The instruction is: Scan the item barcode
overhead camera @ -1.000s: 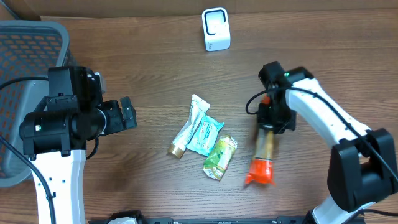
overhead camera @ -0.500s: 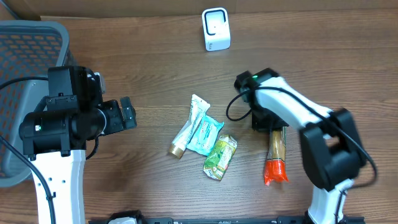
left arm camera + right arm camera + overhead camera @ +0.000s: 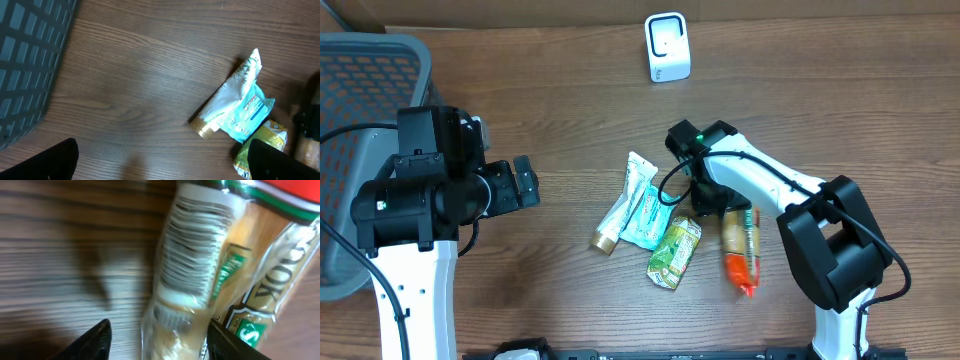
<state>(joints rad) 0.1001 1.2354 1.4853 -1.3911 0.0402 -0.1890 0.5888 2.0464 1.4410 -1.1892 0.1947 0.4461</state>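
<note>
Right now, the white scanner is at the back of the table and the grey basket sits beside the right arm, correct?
No. The grey basket sits beside the left arm, not the right; the overhead view shows it. The white scanner is at the back of the table.

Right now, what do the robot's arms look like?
The left arm and right arm both have smooth white links and chunky black joints. Thin black cables loop beside them. The right arm shows a small green light. The fingers are pointed and black.
</note>
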